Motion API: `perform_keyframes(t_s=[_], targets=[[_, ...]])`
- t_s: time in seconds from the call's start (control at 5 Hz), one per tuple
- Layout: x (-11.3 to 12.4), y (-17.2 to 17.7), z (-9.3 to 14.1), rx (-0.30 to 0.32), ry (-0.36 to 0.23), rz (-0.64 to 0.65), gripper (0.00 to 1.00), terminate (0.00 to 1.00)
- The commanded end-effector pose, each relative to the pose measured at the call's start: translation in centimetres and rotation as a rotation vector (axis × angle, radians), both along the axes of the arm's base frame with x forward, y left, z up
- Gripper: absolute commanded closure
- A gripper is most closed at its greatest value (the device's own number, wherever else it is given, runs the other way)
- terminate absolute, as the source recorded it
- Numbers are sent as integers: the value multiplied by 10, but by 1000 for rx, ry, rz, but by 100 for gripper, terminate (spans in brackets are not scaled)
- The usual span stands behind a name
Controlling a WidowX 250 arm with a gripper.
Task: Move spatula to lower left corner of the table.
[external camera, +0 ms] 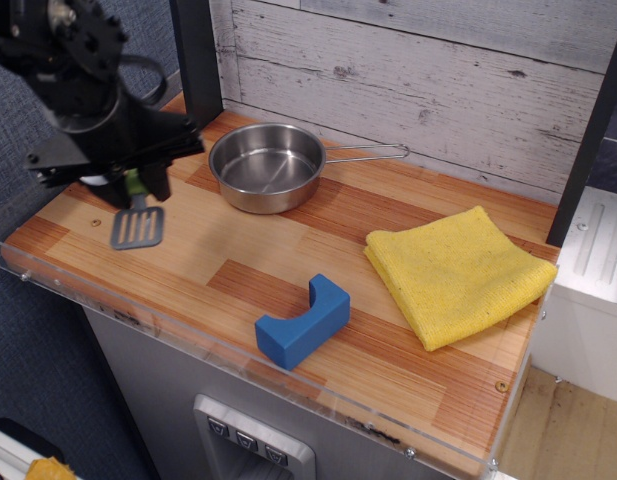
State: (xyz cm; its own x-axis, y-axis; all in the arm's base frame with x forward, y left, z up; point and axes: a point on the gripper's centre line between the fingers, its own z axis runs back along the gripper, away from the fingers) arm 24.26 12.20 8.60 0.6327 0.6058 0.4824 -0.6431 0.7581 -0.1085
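The spatula (pixel 137 222) has a lime-green handle and a grey slotted blade. It hangs blade-down just above the left part of the wooden table (pixel 238 250), near the front left corner. My gripper (pixel 135 182) is shut on the spatula's green handle, with most of the handle hidden by the black gripper body. The blade is close to the planks; I cannot tell whether it touches them.
A steel pan (pixel 267 166) with a wire handle stands at the back, right of the gripper. A blue block (pixel 302 321) sits near the front edge. A yellow cloth (pixel 458 272) lies at the right. A clear acrylic rim (pixel 48 268) edges the table.
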Motion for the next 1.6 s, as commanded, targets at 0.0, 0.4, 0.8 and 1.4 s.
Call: perform_keyframes(t_s=[0.0, 0.4, 0.8, 1.4], targets=[[-8, 19, -14, 37, 44, 29, 100, 0], [-6, 13, -48, 7, 143, -16, 100, 0], [-5, 11, -52, 15, 148, -14, 100, 0], [-7, 11, -45, 28, 153, -2, 0, 0]])
